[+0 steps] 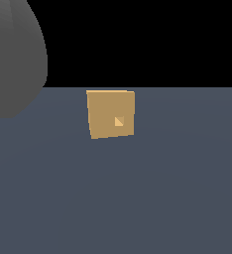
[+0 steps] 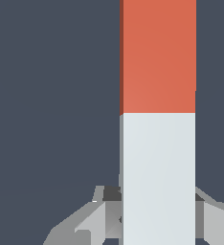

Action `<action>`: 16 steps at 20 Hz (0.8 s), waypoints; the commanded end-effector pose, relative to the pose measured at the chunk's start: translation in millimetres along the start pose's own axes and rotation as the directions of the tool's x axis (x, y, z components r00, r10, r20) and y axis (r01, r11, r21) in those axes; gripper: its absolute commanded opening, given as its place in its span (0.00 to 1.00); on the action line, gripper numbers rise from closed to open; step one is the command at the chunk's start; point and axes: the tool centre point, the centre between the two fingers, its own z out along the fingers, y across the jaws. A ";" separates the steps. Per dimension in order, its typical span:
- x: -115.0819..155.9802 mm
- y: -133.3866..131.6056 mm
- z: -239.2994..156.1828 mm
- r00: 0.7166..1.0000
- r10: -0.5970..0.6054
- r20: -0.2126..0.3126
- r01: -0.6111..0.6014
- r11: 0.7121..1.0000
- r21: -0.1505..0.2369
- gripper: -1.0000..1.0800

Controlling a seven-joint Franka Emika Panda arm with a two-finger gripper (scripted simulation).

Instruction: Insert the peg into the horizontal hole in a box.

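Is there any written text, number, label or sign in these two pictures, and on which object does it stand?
There is none to read. The box has a plain tan face with only its square hole. The peg is plain red-orange and white, held between the hand's fingers. The floor is bare of marks.

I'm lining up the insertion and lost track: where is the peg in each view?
Exterior view: the peg is not in it; only the box with its hole and a grey arm part at the exterior view's left.
Wrist view: the peg fills the middle strip, one half red-orange, one half white, its white half between the claw fingers.
Shared landmark: the blue-grey floor.
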 end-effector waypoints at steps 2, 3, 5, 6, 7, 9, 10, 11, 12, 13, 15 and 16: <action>0.2 0.5 0.2 1.000 0.000 0.000 0.000 1.000 -0.001 0.00; 0.2 0.5 0.2 1.000 0.000 0.000 0.000 1.000 -0.001 0.00; 0.2 0.5 0.2 1.000 0.000 0.000 0.000 1.000 -0.001 0.00; 0.2 0.5 0.2 1.000 0.000 0.000 0.000 1.000 -0.001 0.00; 0.2 0.5 0.2 1.000 0.000 0.000 0.000 1.000 -0.001 0.00; 0.1 0.5 0.0 1.000 0.000 0.000 0.000 1.000 -0.001 0.00; 0.6 0.5 0.0 1.000 -0.001 0.000 0.001 1.000 -0.001 0.00; 2.2 0.7 -0.2 1.000 -0.006 0.000 0.006 1.000 -0.001 0.00; 4.9 1.0 -0.6 1.000 -0.012 0.000 0.012 1.000 -0.001 0.00; 8.6 1.3 -1.0 1.000 -0.022 0.000 0.022 1.000 -0.001 0.00; 19.4 2.2 -2.4 0.999 -0.049 0.000 0.049 0.999 -0.001 0.00; 26.5 2.6 -3.2 0.998 -0.068 0.000 0.068 0.998 -0.001 0.00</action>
